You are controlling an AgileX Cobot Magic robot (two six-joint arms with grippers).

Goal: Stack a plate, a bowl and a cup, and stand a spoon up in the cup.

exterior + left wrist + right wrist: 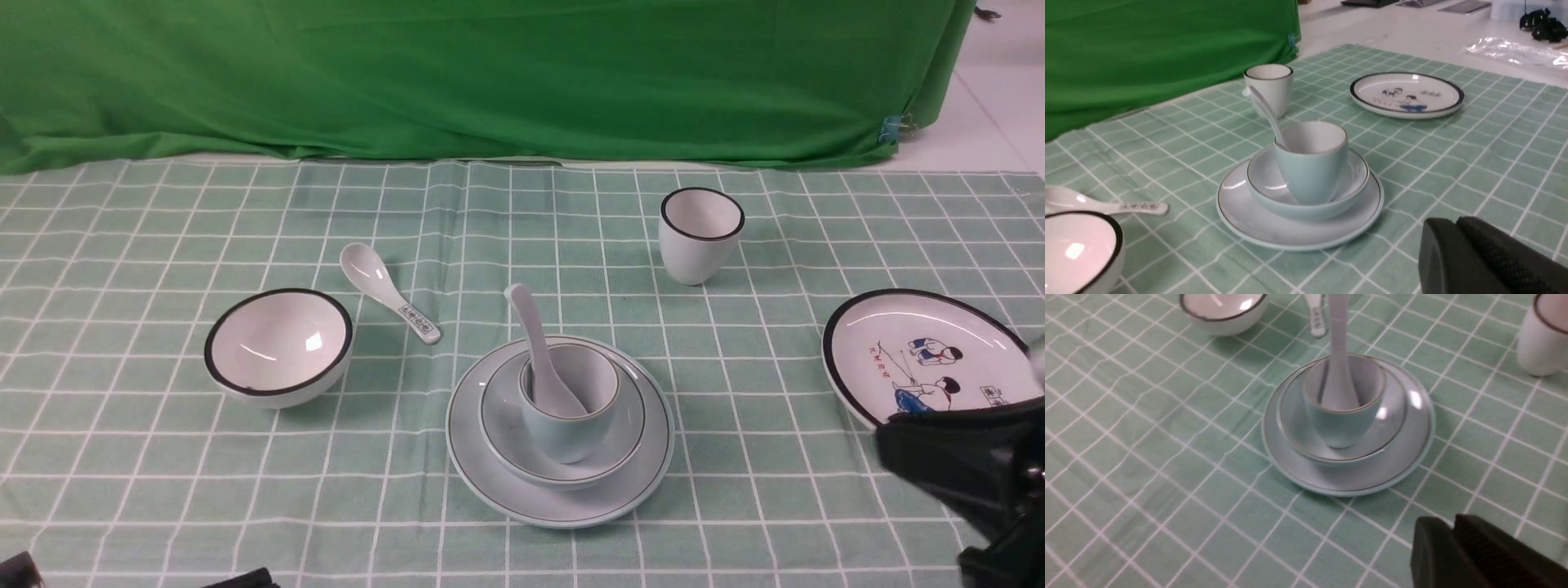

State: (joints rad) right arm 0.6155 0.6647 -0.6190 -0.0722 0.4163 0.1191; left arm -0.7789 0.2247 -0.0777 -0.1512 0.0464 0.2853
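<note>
Black right gripper [980, 474] hides cartoon plate [914, 343] edge.

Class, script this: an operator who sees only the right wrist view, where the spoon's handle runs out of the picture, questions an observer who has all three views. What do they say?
Operator: My view cuts off the spoon's handle. Where does it end?
Observer: In the front view the spoon stands in the cup. Its handle leans over the rim's far-left side, and the tip is free, with nothing gripping it.
Operator: Is there anything on the robot's right that I am missing?
Observer: Yes. A white black-rimmed plate with cartoon figures lies flat on the cloth there.
</note>
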